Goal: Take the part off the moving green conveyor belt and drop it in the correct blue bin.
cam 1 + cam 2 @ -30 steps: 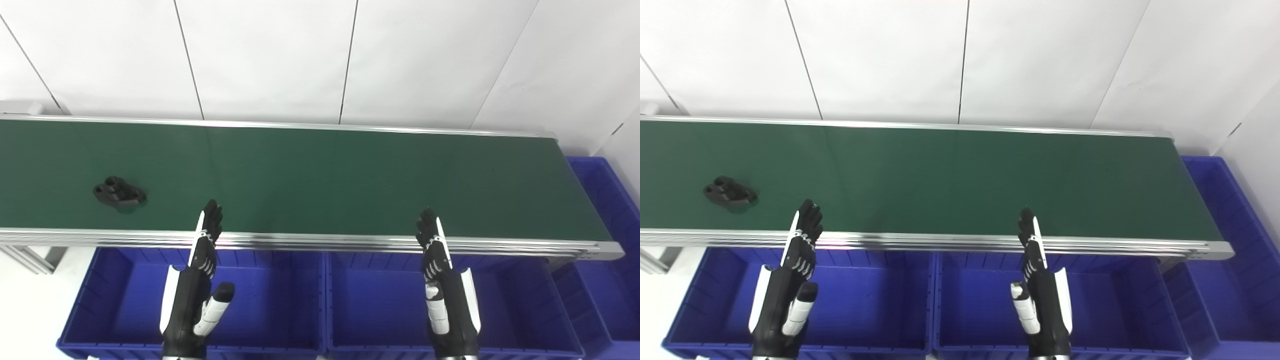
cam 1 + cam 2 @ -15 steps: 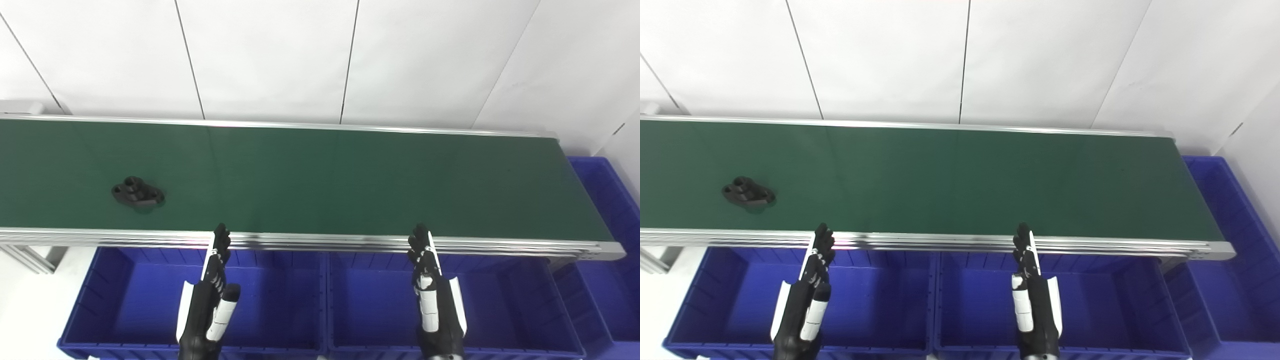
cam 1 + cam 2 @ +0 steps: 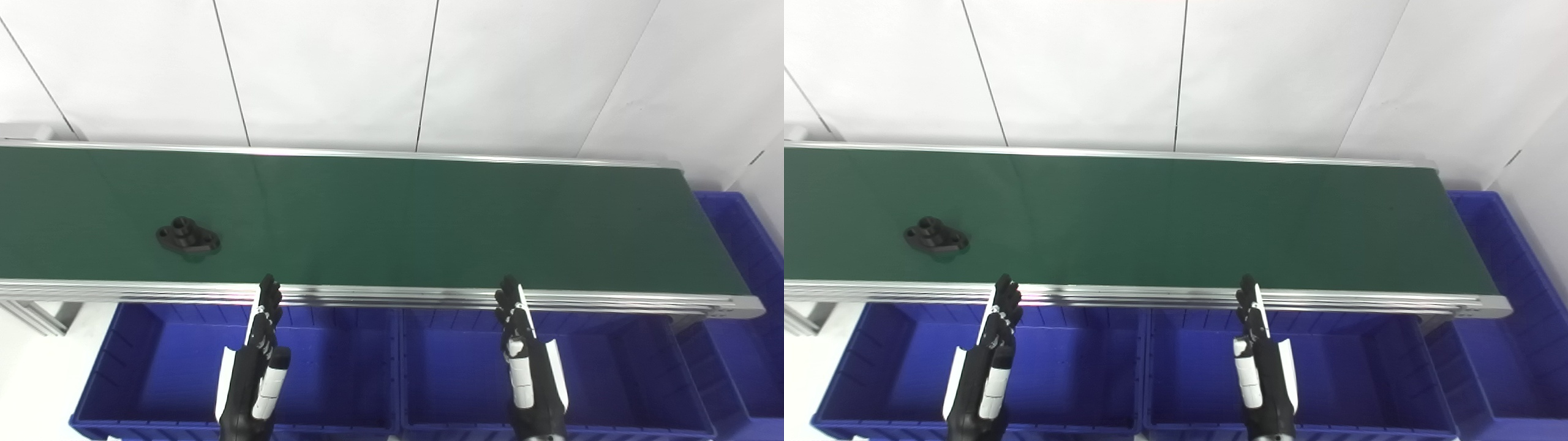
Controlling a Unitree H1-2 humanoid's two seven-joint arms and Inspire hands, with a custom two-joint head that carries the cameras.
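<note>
Since 1 s ago the part [image 3: 187, 235] rode rightward on the belt [image 3: 429, 220], now mid-left of frame; both hands pulled back over the bins [image 3: 429, 373]; left hand [image 3: 254, 367] & right hand [image 3: 527, 367] flat, fingers straight, holding nothing; risk: late reach, part slides past.

At nine o'clock the belt [image 3: 367, 214] runs off the edge; at three o'clock a bin [image 3: 750, 245] is cropped.

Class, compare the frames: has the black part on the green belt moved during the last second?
Yes. The black part has travelled rightward along the conveyor belt, measured against the wall seams, closing on the left robot hand.
</note>
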